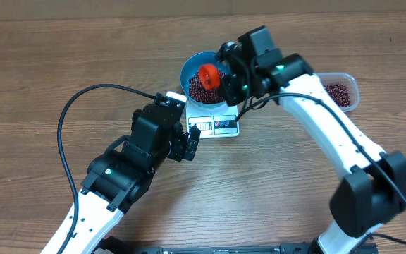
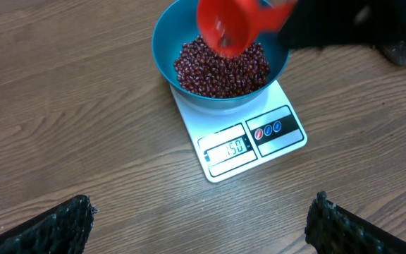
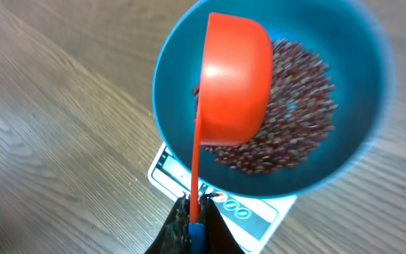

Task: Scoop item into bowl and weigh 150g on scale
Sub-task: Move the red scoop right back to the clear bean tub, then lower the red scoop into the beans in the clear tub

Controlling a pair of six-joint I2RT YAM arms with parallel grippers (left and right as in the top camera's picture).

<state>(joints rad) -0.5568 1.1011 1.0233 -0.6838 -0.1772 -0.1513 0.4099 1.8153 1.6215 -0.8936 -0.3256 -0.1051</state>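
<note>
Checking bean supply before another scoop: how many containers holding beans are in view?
2. The blue bowl on the scale; a clear tub far right, beyond the right arm. Whether the red scoop over the bowl holds any is hidden.

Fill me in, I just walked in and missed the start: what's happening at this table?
The right gripper holds a red scoop by its handle, tipped over a blue bowl of dark red beans. The bowl sits on a white scale whose display appears to read 150. The left gripper is open and empty, to the left of the scale. A clear container with more beans stands off to the side.
</note>
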